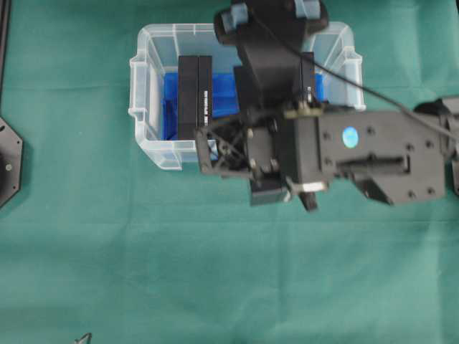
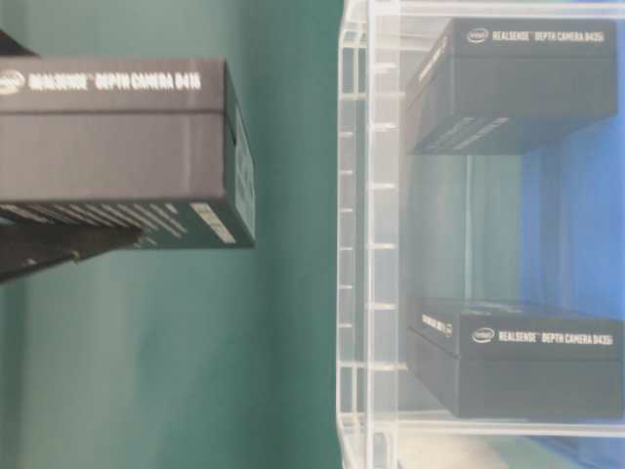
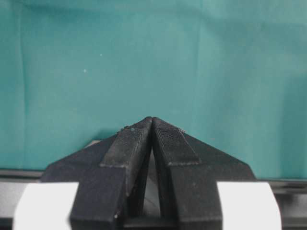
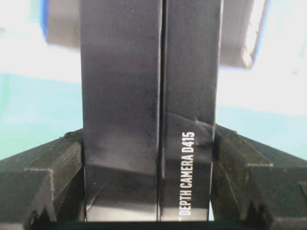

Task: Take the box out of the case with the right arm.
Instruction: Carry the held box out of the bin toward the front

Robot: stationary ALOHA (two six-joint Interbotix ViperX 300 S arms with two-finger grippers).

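Note:
My right gripper [image 4: 146,134] is shut on a black box [image 4: 148,96] printed "DEPTH CAMERA D415", its fingers [image 4: 230,153] pressing on both long sides. From overhead the black lattice gripper [image 1: 215,143] holds this box [image 1: 190,93] over the middle of the clear case [image 1: 143,86] with the blue bottom. At table level the held box [image 2: 117,147] sits wholly outside the case's rim [image 2: 356,244]. My left gripper [image 3: 152,122] is shut on nothing, over bare green cloth.
Two more black boxes stay inside the case, one [image 2: 518,83] and another [image 2: 518,357]. A dark arm section [image 1: 272,43] covers the case's right half. Green cloth [image 1: 215,272] covers the table. A black mount [image 1: 8,161] sits at the left edge.

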